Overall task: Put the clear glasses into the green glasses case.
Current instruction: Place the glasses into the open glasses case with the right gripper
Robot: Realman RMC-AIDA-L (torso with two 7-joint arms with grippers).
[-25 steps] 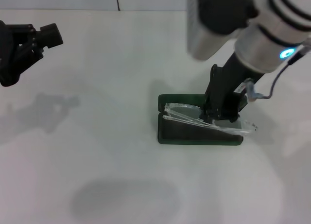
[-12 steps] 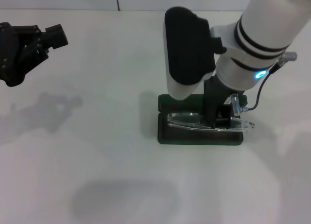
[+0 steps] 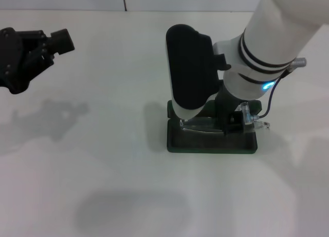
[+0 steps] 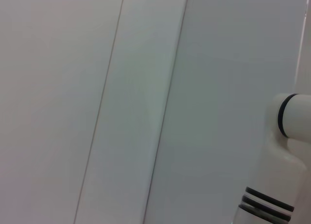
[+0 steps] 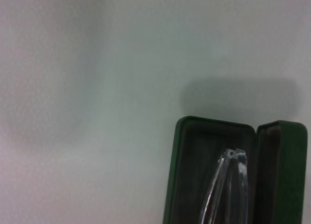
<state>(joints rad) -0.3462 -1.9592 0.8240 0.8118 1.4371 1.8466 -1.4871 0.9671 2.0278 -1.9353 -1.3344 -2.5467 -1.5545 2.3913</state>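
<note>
The green glasses case (image 3: 205, 144) lies open on the white table, right of centre. Its dark tray (image 5: 189, 185) and its lid (image 5: 286, 175) also show in the right wrist view. The clear glasses (image 3: 198, 125) are held low over the tray, and one arm tip pokes past the case's right end. In the right wrist view the glasses (image 5: 228, 185) sit over the dark interior. My right gripper (image 3: 230, 125) reaches down over the case and is shut on the glasses near their middle. My left gripper (image 3: 43, 39) is shut at the far left, well away from the case.
The white table (image 3: 103, 160) extends to the left of and in front of the case. A dark seam (image 3: 124, 0) runs down the back wall. The right arm's white forearm (image 4: 282, 161) shows in the left wrist view.
The right gripper has come down with the clear glasses, from tilted above the case to just above the tray. The left arm has barely shifted.
</note>
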